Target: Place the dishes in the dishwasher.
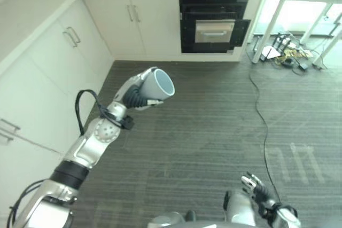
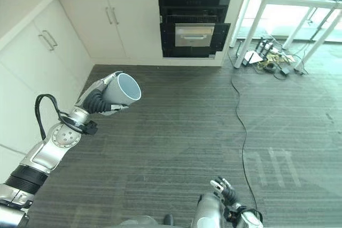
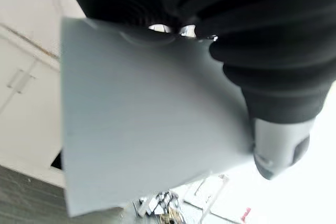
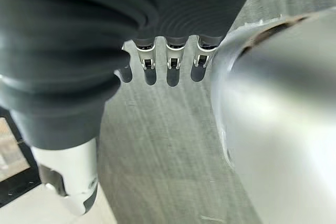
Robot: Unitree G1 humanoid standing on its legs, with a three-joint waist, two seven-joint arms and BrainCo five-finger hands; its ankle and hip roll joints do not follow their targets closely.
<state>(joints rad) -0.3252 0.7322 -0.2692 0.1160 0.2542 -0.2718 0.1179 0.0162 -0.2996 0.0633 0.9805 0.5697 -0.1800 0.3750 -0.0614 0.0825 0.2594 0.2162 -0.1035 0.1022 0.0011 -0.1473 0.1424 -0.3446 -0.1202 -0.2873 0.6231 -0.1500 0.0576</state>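
Cup [image 1: 159, 85] in left robot hand [image 1: 140, 95]

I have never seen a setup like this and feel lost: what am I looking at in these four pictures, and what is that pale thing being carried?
This is a walking humanoid robot in a kitchen. The two wide pictures come from cameras in its head, looking down at the grey floor. Its left hand is curled around a pale blue-grey cup, held out with the opening tilted up towards the head cameras; beyond it is the dishwasher, a dark, partly open appliance in the white cabinets. The right hand hangs low with relaxed fingers, holding nothing. The other two pictures come from wrist cameras: one shows the cup's side up close, the other the right hand's fingers over the floor.
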